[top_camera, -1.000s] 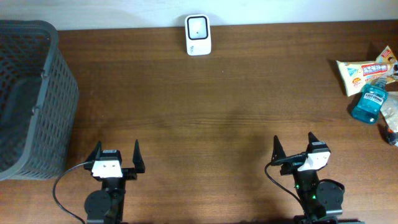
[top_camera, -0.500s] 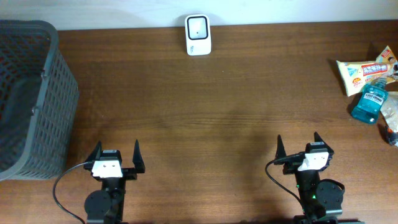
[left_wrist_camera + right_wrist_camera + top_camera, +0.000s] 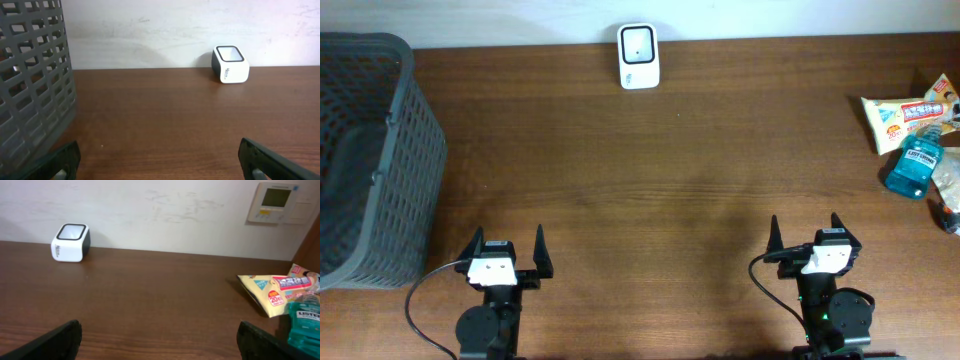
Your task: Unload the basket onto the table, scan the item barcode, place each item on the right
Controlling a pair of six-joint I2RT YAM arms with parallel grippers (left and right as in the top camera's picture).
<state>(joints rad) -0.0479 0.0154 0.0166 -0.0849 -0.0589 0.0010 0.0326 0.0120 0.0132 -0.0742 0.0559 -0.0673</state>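
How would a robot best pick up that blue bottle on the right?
Across the body of the bottle, probably, coming down from above with the right gripper: it seems to lie flat, label up, and its neck end is crowded by the packet.

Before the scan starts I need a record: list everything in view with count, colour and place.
table: one, brown, under everything
basket: one, grey, left edge
scanner: one, white, far edge, middle
pack: one, yellow and white, right edge
bottle: one, blue, just nearer than the pack
goods: count unclear, cut off at right edge
panel: one, white, on the wall, right
left tool: one, black, open, empty, near edge
right tool: one, black, open, empty, near edge
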